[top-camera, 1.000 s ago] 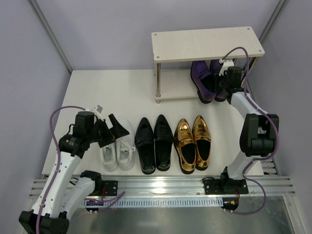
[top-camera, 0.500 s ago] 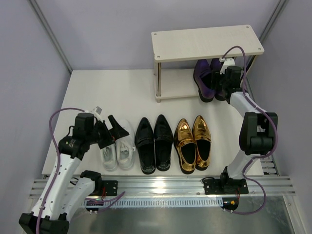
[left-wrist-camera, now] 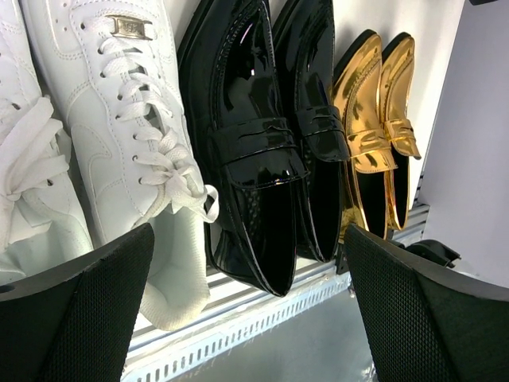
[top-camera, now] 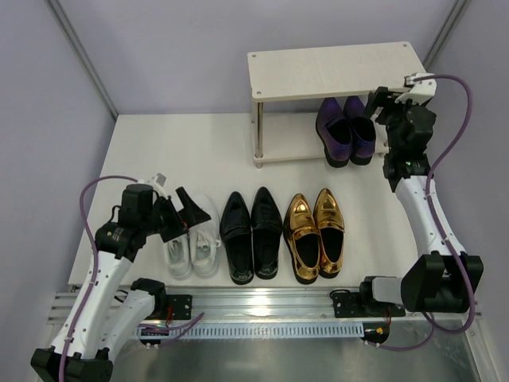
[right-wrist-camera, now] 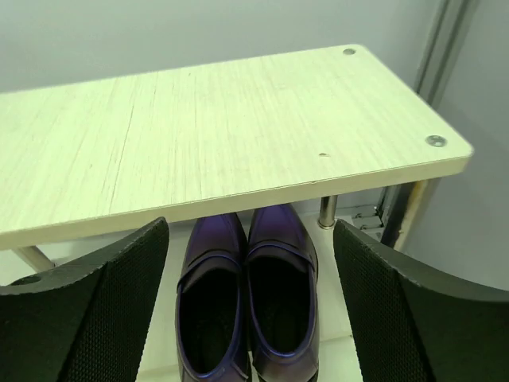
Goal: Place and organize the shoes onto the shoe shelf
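Lining the counter (top-camera: 199, 151) nearest the arms, white lace-up sneakers (top-camera: 191, 243), glossy black pointed loafers (top-camera: 250, 235) and mirror-bright gold loafers (top-camera: 316, 235) sit as three side-by-side pairs, toes pointing away. The left pincer (top-camera: 189, 213) hangs spread over the sneakers, gripping nothing. Farther back, the dark purple pointed loafers (top-camera: 346, 131) stand together on the lower board of the cream wood-grain shoe shelf (top-camera: 334, 70), in its right half. The right pincer (right-wrist-camera: 250, 239) hovers spread near the top board's right end.

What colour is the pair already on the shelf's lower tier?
Dark purple; the loafers show best in the right wrist view.
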`<state>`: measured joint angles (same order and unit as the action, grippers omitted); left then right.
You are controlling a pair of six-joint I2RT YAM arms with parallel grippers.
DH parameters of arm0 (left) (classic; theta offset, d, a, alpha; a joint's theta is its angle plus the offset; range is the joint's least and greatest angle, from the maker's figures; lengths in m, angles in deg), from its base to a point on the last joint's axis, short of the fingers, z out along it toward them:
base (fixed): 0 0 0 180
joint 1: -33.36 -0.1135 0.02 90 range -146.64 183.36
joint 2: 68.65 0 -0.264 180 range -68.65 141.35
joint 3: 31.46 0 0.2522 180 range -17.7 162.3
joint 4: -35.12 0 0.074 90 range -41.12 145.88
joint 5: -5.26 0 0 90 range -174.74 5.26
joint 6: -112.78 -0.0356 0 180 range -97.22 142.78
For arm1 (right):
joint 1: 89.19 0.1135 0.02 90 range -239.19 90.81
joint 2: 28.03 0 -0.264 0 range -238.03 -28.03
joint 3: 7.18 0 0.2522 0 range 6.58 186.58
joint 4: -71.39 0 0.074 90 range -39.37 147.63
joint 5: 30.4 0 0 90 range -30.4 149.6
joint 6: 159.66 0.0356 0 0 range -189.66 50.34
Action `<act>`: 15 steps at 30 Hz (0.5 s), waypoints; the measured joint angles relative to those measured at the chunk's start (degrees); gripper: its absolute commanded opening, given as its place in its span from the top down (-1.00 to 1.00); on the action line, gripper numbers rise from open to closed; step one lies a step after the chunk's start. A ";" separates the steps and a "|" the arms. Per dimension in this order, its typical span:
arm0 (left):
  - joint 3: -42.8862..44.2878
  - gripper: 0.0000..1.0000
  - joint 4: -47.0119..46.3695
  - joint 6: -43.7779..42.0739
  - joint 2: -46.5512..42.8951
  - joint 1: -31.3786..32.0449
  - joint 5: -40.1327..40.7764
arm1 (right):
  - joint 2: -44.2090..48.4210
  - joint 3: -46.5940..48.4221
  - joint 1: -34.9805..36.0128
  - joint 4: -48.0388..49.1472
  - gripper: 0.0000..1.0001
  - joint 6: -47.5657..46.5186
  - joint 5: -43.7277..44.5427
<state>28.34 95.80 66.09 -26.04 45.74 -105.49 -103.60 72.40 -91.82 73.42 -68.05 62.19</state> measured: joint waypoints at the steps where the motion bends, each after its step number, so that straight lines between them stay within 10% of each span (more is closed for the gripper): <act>1: 0.00 -0.99 -0.07 0.02 -0.07 0.00 0.00 | 1.53 -0.11 -0.02 -0.35 -0.77 0.72 0.83; 15: 0.00 -0.99 -3.93 0.00 2.54 0.02 -1.18 | 8.63 -13.25 -7.28 -13.42 -0.90 6.73 11.10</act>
<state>28.34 91.87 66.09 -23.50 45.77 -106.67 -94.97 59.15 -99.10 60.00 -61.32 73.30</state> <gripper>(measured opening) 0.996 0.965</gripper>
